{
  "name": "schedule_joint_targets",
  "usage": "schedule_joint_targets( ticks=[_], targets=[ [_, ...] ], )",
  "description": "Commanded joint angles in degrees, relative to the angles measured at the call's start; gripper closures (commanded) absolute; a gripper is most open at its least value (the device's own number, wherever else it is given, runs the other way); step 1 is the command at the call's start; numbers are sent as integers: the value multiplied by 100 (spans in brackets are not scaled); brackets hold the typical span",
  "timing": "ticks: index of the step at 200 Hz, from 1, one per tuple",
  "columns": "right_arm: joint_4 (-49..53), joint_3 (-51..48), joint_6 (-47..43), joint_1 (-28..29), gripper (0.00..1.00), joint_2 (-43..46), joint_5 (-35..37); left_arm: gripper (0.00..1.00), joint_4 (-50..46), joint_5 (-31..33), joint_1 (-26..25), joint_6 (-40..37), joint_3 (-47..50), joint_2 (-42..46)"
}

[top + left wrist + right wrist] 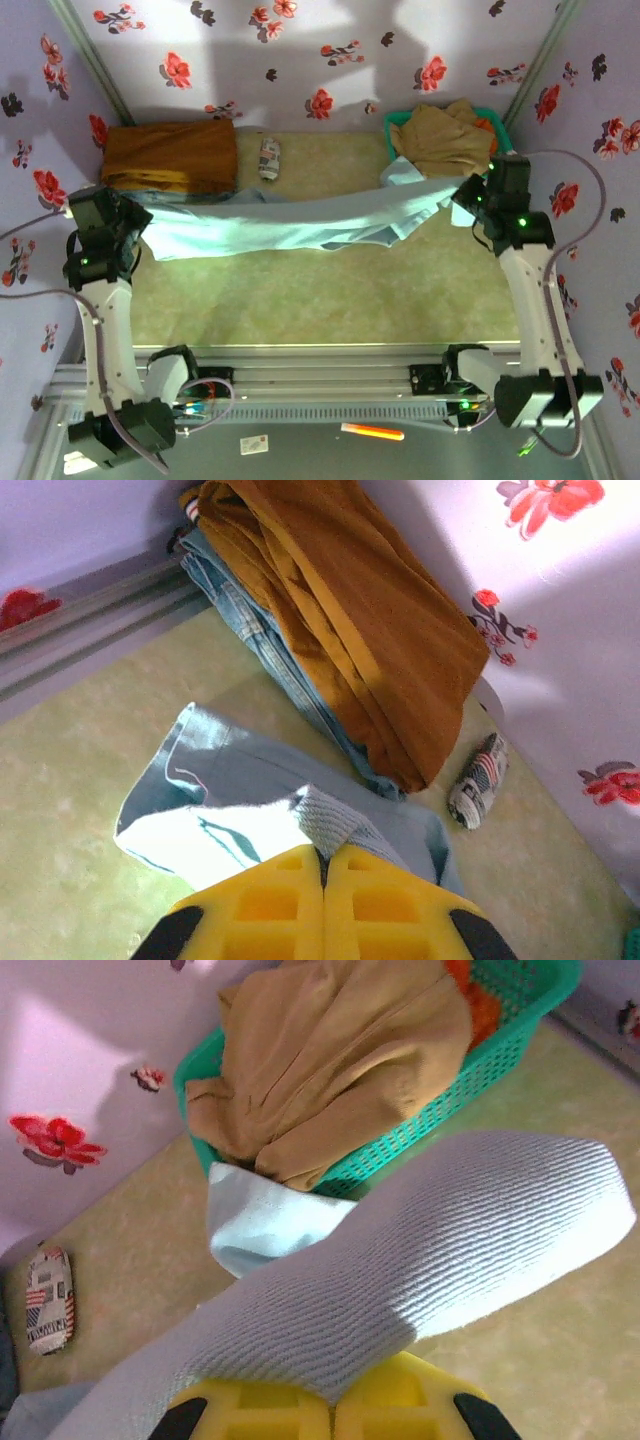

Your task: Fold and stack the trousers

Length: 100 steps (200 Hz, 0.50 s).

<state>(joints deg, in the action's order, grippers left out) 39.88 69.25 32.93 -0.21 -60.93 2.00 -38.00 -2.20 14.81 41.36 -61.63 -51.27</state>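
Both arms are out wide, and the trousers (300, 225) hang strung between them, sagging low over the worktop (300, 300). The left tool (138, 234) has its jaws pressed together on a bunched, ribbed edge of the cloth, with the rest spilling out in front of it. The right tool (463, 200) is likewise clamped tight on a broad ribbed band, and a loose pale corner lies just ahead of it against the green basket (520, 1030). I'd call this early going: the trousers are spread out, with no tidy fold showing, and they aren't on the stack yet. Beyond the left tool waits a mustard-brown garment (370, 610) folded on top of denim (250, 610), a likely landing spot. The cloth is thin, pale aqua, plain and soft, rumpled along its length.
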Motion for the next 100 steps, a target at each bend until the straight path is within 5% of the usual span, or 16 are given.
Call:
schedule_joint_targets(
  ticks=[1, 11, 34, 51, 79, 100],
  targets=[
    [445, -538, -79, -250, 100, 691, 216, 100, -424, -564, 66, -182, 248, 614],
    [595, -697, -45, -358, 99, 944, 205, 100, -611, -850, 66, -238, 373, 855],
    [890, -898, 0, -410, 69, 1348, 104, 100, -994, -1910, 66, -380, 678, 1356],
    [934, -1093, 74, -410, 30, 1674, 36, 100, -1249, -2422, 66, -483, 892, 1900],
    [856, -1210, 102, -410, 18, 1715, -64, 77, -1322, -3142, 50, -354, 1091, 2598],
    [636, -1178, 139, -401, 15, 1369, -433, 83, -1115, -3348, 48, -102, 1047, 2622]
  ],
)
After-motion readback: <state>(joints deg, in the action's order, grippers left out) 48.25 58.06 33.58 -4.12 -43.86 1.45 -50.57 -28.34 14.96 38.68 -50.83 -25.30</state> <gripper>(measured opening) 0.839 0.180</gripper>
